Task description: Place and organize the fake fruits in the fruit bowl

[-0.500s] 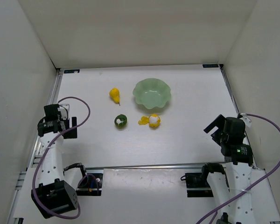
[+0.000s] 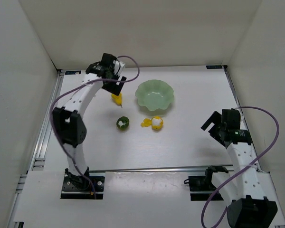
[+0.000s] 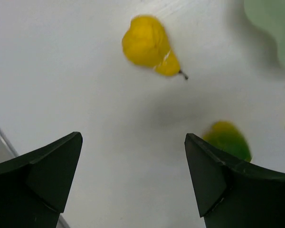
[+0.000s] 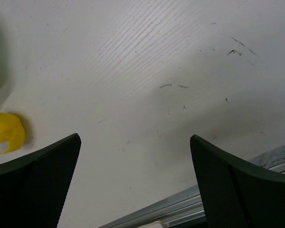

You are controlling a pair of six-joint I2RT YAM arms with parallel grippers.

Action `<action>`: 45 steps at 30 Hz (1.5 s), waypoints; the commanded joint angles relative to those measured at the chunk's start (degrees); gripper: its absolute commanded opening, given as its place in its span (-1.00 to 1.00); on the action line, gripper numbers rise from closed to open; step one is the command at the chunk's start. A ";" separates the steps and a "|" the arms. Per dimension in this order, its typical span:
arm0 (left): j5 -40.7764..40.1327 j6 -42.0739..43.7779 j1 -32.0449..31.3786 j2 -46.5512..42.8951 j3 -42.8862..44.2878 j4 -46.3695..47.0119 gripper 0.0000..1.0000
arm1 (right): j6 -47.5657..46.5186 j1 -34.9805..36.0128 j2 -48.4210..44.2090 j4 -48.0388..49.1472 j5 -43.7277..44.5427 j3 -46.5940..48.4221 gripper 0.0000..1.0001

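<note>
Three fruits lie on the table (image 2: 190, 147) around the bowl (image 2: 154, 95), as I see it from the overhead camera.

The bowl sits toward the far middle. The pear (image 2: 117, 99) lies left of it, under my left gripper (image 3: 133, 180). The round fruit (image 2: 123, 123) lies nearer me than the pear. The peeled fruit (image 2: 156, 122) is right of that, just in front of the bowl. My right gripper (image 4: 135, 180) hangs well to the right of all three.
</note>
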 commanded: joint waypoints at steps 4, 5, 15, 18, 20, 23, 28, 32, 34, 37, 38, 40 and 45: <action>-2.51 -9.24 0.09 22.26 24.05 -4.91 1.00 | 1.33 1.45 5.20 5.29 -1.48 0.36 1.00; -3.21 -9.24 0.09 23.78 24.85 -4.39 1.00 | 1.33 1.45 5.92 5.29 -0.70 0.97 1.00; -0.41 -9.77 0.09 32.49 22.66 1.95 1.00 | -1.31 1.45 14.61 5.29 2.91 4.67 1.00; 0.64 -9.77 0.09 33.02 22.05 3.17 1.00 | -1.31 1.45 16.38 5.82 2.91 6.43 1.00; 1.79 -9.25 0.09 33.02 21.43 3.97 0.73 | -1.31 1.45 17.26 5.82 2.91 7.31 1.00; 2.50 -8.72 0.09 31.19 19.60 4.67 0.27 | -1.31 1.45 17.88 5.82 3.44 7.83 1.00; 1.36 -7.48 0.09 24.60 16.77 4.67 -0.31 | -1.31 1.45 17.27 5.82 3.44 7.83 1.00; -3.82 -4.69 -4.55 17.66 16.16 4.05 -0.27 | -1.31 3.55 16.12 6.43 3.44 6.43 1.00; -4.54 -3.19 -7.28 13.71 15.36 7.46 -0.25 | -1.31 4.70 15.59 7.23 3.44 4.50 1.00; -5.15 -0.46 -12.73 12.28 14.75 11.43 -0.18 | -0.61 6.98 15.59 7.75 3.44 2.74 1.00; -4.11 0.07 -13.87 13.41 15.71 12.31 -0.14 | 0.36 7.77 15.59 7.75 3.44 2.74 1.00; -3.31 0.69 -16.60 16.31 20.36 12.32 -0.05 | 1.32 8.39 15.59 7.75 2.92 2.13 1.00; -1.21 1.92 -19.77 24.67 27.66 12.84 0.51 | -0.86 16.02 13.74 12.92 0.72 2.12 1.00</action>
